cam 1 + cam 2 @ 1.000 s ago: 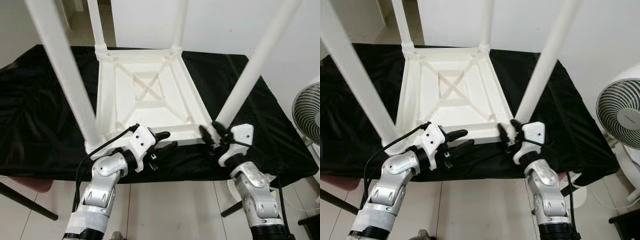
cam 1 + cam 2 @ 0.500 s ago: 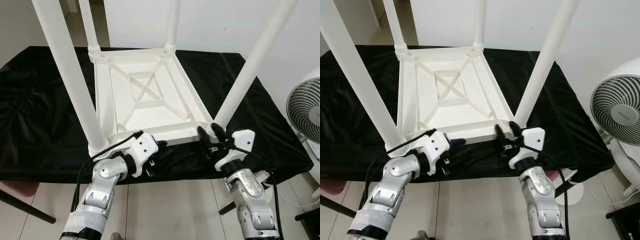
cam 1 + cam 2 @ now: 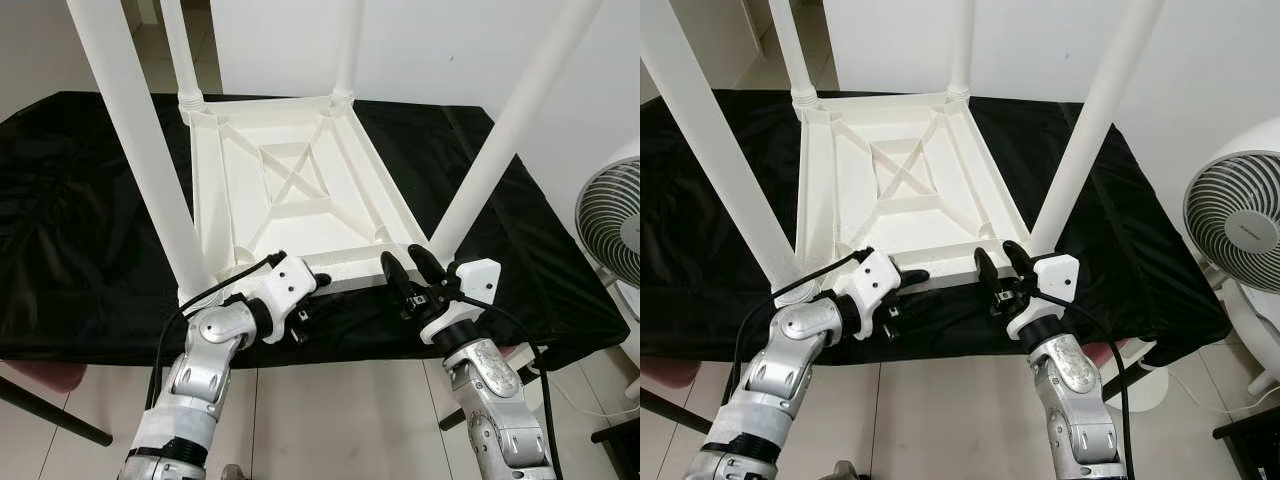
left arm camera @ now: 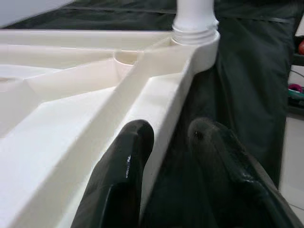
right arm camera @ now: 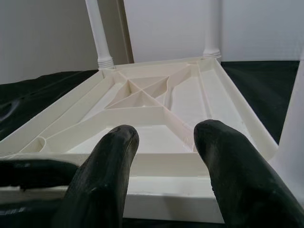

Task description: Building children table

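Your grippers were at the upturned table (image 3: 300, 190), near rim at 6 o'clock.
Left gripper (image 4: 161, 142) stood open at the rim, right gripper (image 3: 407, 272) gaped (holding nothing); a one-sided lift could twist it.

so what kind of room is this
Probably a room in a home: tiled floor, plain white wall, a standing fan to the right. A white table lies upside down on a black-covered worktop.
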Tool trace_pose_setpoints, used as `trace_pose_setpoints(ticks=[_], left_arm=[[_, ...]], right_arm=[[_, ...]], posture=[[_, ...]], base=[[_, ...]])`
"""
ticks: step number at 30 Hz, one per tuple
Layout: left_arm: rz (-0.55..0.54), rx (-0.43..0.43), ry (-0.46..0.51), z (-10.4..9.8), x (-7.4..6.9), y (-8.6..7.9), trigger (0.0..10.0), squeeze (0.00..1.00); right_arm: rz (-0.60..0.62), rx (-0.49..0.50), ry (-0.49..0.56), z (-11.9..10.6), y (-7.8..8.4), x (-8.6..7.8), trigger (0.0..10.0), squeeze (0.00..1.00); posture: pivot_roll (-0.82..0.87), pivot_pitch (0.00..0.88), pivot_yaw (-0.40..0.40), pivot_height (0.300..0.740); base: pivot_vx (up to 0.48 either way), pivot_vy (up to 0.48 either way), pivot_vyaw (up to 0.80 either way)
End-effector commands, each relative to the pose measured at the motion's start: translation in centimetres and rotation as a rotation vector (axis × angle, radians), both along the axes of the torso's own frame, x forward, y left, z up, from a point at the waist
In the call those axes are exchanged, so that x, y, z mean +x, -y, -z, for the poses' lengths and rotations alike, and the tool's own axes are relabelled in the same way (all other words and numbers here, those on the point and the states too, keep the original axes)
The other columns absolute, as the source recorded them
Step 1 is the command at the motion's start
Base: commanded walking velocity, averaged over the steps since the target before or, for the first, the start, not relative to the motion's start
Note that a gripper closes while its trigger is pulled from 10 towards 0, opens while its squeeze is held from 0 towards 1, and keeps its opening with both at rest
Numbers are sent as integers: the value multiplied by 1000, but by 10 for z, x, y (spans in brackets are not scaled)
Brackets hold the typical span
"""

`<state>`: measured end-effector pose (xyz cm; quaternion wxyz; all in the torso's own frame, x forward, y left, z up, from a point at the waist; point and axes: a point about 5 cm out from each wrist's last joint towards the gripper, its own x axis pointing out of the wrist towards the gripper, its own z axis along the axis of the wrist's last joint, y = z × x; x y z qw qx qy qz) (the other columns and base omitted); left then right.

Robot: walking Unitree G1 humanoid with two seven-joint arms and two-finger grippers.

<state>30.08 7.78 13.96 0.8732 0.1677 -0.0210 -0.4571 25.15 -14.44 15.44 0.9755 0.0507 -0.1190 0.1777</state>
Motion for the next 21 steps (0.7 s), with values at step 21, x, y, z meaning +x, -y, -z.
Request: trace_pose_setpoints(ticks=[21], left_arm=[[-441,94,28,7,41,-6,10000,0]], right_arm=[[134,6,-93,17,22,-29,10000,0]], posture=[[-32,77,37,740]], base=[[0,0,0]])
